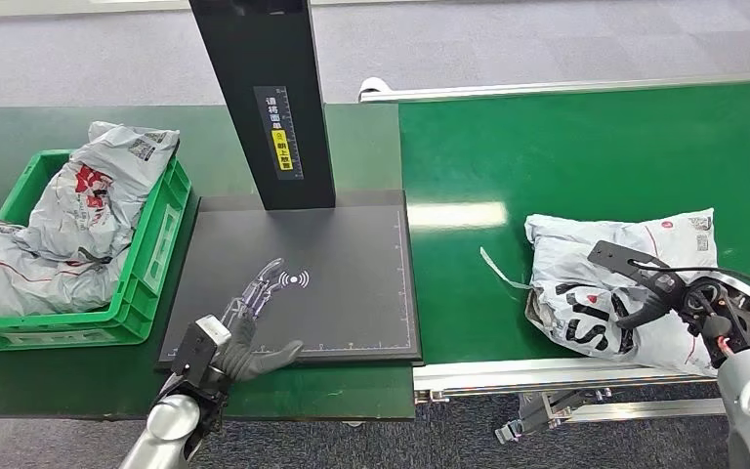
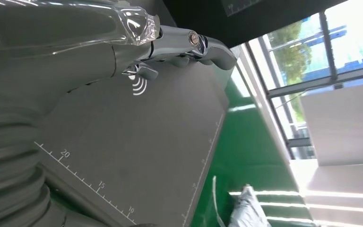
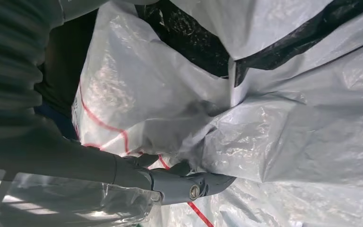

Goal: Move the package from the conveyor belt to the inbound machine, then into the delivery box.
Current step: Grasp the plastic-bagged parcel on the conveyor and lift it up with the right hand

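- The right hand [image 1: 666,293] is down on the package [image 1: 625,283], which lies on the green conveyor belt [image 1: 586,156] near its front edge.
- Up close from the right wrist, the thumb [image 3: 189,185] and darker fingers [image 3: 144,160] are pressed into the crumpled grey plastic of the package [image 3: 283,132], with a fold of the bag bunched between them; it looks like a grip on the wrapping, though the bag still lies on the belt.
- The package is a soft grey mailer with black lettering and red marks. Its long axis runs roughly along the belt's front edge, slanting a little, with the end at the hand nearer the robot; a loose strip trails from its left end toward the scanner side.
- The left hand [image 1: 249,350] holds nothing. Its fingers are stretched out and apart over the near edge of the black inbound machine plate [image 1: 352,293], below the white signal mark [image 1: 293,281].
- From the left wrist, the fingers [image 2: 194,45] point out flat above the plate [image 2: 137,156]; I cannot tell whether they touch it.
- The machine's black column [image 1: 269,98] stands at the back of the plate.
- To the left sits the green delivery box [image 1: 151,264], with grey bagged parcels [image 1: 78,215] in it, heaped above the rim.
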`<state>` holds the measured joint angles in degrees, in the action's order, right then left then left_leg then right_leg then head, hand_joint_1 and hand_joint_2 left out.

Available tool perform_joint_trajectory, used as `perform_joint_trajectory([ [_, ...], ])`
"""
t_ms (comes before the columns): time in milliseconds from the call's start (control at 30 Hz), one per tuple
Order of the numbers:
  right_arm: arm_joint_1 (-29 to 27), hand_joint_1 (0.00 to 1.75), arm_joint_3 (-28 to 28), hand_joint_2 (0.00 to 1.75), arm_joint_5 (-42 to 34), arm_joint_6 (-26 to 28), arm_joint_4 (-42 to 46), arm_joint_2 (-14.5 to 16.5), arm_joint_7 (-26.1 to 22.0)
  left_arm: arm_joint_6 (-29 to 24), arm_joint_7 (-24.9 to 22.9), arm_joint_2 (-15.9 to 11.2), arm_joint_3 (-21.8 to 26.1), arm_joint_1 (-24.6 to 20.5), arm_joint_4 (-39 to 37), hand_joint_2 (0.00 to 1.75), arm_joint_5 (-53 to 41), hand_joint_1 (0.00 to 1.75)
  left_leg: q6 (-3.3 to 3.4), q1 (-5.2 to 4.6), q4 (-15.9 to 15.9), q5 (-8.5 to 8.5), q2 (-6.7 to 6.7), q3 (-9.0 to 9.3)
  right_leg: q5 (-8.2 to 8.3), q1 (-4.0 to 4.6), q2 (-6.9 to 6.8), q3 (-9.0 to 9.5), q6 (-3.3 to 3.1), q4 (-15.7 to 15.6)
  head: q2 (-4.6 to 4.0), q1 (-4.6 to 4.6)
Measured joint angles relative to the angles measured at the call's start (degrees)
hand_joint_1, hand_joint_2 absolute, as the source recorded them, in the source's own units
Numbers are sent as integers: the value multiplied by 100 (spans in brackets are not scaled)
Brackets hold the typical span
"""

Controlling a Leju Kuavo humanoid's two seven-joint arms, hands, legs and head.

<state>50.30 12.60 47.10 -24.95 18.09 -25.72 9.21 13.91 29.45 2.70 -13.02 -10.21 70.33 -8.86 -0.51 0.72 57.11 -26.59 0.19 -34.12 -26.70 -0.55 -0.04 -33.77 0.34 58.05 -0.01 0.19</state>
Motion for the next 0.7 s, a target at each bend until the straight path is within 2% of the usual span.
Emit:
perform_joint_trajectory([
  [133, -114, 0, 1, 175, -23, -343, -50, -140, 81, -89, -97, 62, -82, -143, -167, 175, -75, 0, 0, 0, 0, 0, -7, -2, 0, 0, -3, 3, 0, 0, -1, 1],
  [333, -181, 0, 1, 175, -3, -510, -89, -239, 96, -156, -104, 96, -110, -190, -328, 175, -71, 0, 0, 0, 0, 0, -6, 1, 0, 0, -3, 6, 0, 0, 0, 2],
  [367, -183, 7, 1, 175, 7, -526, -92, -241, 96, -162, -104, 99, -110, -190, -347, 175, -71, 0, 0, 0, 0, 0, -6, 2, 0, 0, -3, 7, 0, 0, -1, 2],
  [467, -181, 137, 5, 175, 53, -622, -95, -241, 79, -191, -104, 113, -110, -195, -401, 175, -71, 0, 0, 0, 0, 0, -7, 3, 0, 0, -3, 9, 0, 0, -1, 3],
  [500, -179, 174, 9, 175, 68, -659, -95, -241, 63, -199, -104, 118, -110, -199, -418, 175, -72, 0, 0, 0, 0, 1, -7, 4, 0, 0, -3, 10, 0, 0, -1, 2],
  [700, -155, 175, 17, 175, 87, -719, -95, -252, -37, -209, -103, 134, -110, -218, -480, 175, -73, 0, 1, 0, 0, 1, -6, 6, 0, 0, -3, 13, 0, 0, 0, 2],
])
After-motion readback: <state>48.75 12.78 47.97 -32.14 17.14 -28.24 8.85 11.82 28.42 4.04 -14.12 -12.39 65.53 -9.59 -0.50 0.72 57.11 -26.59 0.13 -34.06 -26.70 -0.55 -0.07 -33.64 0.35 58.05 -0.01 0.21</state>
